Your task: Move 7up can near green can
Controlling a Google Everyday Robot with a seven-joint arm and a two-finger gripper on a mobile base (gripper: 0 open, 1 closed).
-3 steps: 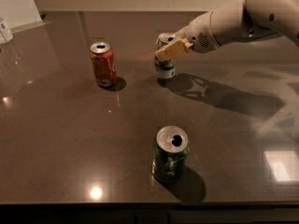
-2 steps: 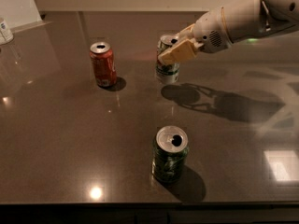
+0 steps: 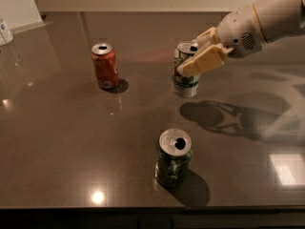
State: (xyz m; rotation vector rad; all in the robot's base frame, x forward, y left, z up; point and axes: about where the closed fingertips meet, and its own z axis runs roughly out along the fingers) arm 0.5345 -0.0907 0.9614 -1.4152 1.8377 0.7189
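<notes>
The 7up can (image 3: 186,82) is pale silver-white with green lettering. It hangs upright above the dark table (image 3: 57,142), right of the middle, with its shadow cast to the lower right. My gripper (image 3: 200,54) comes in from the upper right and is shut on the can, one cream finger across its front and the other behind its top. The green can (image 3: 173,159) is dark green with a silver top. It stands upright on the table nearer the front edge, below and slightly left of the held can.
An orange-red can (image 3: 105,66) stands upright at the left rear. A clear container (image 3: 5,31) sits at the far left edge. The table's front edge runs along the bottom of the view.
The gripper has lifted the 7up can off the table and carried it nearer, toward the green can. The other two cans have not moved.
</notes>
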